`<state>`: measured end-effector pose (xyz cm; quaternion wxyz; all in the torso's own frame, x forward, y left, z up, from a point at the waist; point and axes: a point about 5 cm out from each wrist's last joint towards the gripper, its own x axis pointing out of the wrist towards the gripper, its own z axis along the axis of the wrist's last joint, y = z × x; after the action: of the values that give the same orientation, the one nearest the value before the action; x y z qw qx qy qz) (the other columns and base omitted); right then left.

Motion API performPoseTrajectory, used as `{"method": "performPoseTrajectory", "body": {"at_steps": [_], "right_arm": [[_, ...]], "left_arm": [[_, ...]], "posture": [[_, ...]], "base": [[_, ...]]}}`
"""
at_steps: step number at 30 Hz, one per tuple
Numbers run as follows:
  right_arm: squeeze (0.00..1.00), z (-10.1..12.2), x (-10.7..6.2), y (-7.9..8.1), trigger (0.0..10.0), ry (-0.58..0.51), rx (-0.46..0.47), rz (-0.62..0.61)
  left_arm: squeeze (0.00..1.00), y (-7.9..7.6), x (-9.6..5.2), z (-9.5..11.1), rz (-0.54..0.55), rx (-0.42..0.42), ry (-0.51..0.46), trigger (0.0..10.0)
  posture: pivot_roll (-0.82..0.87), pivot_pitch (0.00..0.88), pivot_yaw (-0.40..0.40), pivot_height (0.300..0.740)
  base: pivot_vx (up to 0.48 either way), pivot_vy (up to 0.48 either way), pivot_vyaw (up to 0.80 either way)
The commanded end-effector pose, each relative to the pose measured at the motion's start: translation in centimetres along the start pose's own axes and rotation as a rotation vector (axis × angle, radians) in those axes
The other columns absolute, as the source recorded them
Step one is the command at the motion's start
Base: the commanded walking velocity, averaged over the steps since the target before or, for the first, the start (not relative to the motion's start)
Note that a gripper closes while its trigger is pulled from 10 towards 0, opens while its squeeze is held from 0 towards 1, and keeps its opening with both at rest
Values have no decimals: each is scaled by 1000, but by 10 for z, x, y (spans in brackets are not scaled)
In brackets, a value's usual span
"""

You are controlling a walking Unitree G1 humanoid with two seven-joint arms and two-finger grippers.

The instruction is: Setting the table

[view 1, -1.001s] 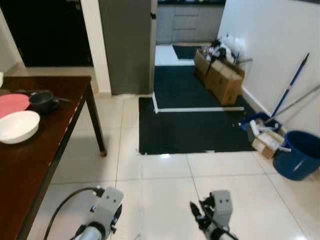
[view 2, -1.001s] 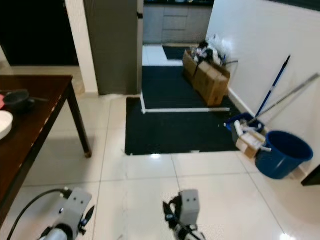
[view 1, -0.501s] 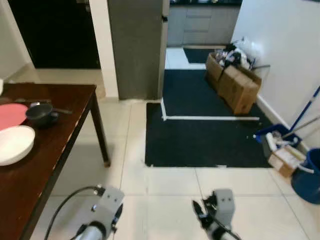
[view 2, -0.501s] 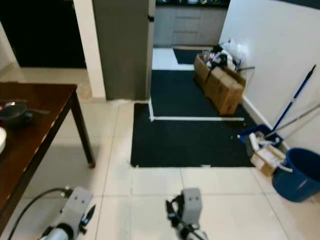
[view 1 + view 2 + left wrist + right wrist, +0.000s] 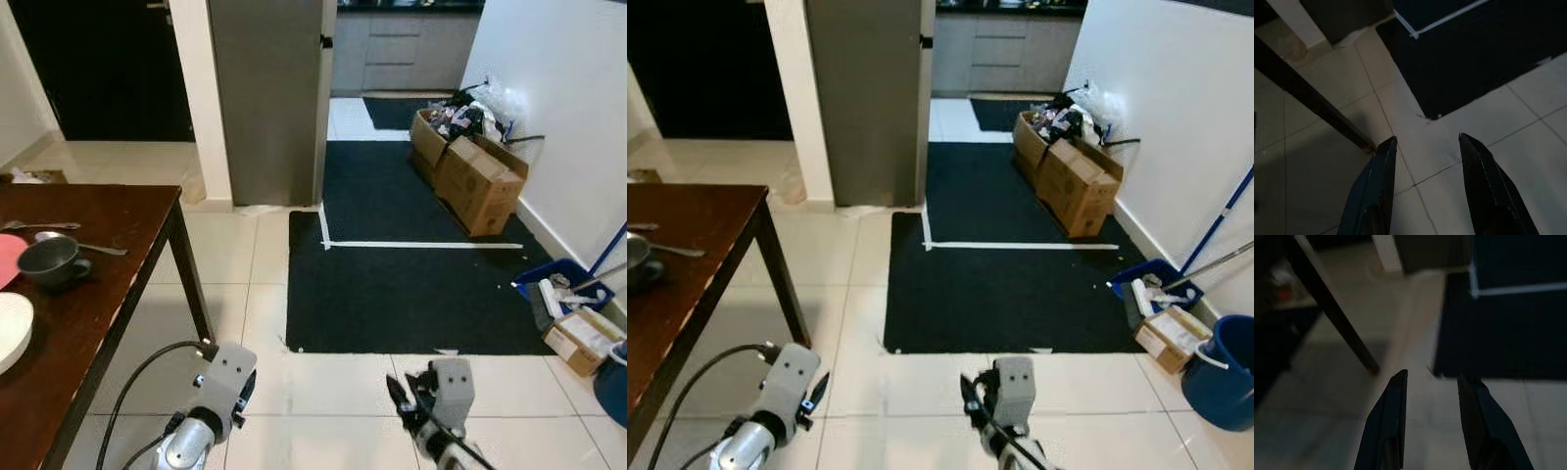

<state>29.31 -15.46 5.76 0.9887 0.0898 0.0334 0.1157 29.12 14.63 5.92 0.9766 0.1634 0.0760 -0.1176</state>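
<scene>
Camera has swung left; both hands, left hand [image 5: 1425, 186] and right hand [image 5: 1432, 423], hang open, empty, over floor [image 5: 323, 411] beside table [image 5: 88, 323] bearing cup [image 5: 49, 262].

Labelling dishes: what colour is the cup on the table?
Dark grey: the small dark grey ceramic cup on the dark wooden table, clearest in the left eye view.

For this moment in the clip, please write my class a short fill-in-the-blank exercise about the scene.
1. The grey cup stands on the dark wooden ____.
2. The cardboard boxes stand against the white wall on the black ____.
3. Both the left gripper and the right gripper have their jaws ____.
4. The spoon lies just behind the ____.

Missing words: table; mat; open; cup
</scene>
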Motion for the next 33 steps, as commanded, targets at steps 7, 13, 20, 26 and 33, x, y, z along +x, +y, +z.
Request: {"method": "performPoseTrajectory", "body": {"at_steps": [7, 13, 20, 26, 33], "right_arm": [[0, 73, 19, 12, 10000, -249, 2, 44], [0, 98, 20, 23, 10000, -326, -10, 90], [0, 125, 13, 39, 10000, -386, -27, 169], [0, 123, 11, 40, 10000, -356, -26, 192], [0, 120, 10, 32, 10000, -314, 93, 142]], "left_arm": [[0, 6, 2, 32, 4, 9, -107, 10000], [0, 10, -2, 41, 10, 12, -138, 10000], [0, 44, -17, 57, 173, 16, -190, 10000], [0, 67, -25, 61, 289, -29, -186, 10000], [0, 76, -29, 78, 338, -104, -226, 10000]], "posture": [[47, 68, 83, 740], [52, 68, 84, 740], [54, 68, 85, 740], [59, 65, 83, 740], [59, 59, 82, 740]], "base": [[444, 0, 0], [442, 0, 0], [428, 0, 0], [180, 0, 0], [0, 0, 457]]}}
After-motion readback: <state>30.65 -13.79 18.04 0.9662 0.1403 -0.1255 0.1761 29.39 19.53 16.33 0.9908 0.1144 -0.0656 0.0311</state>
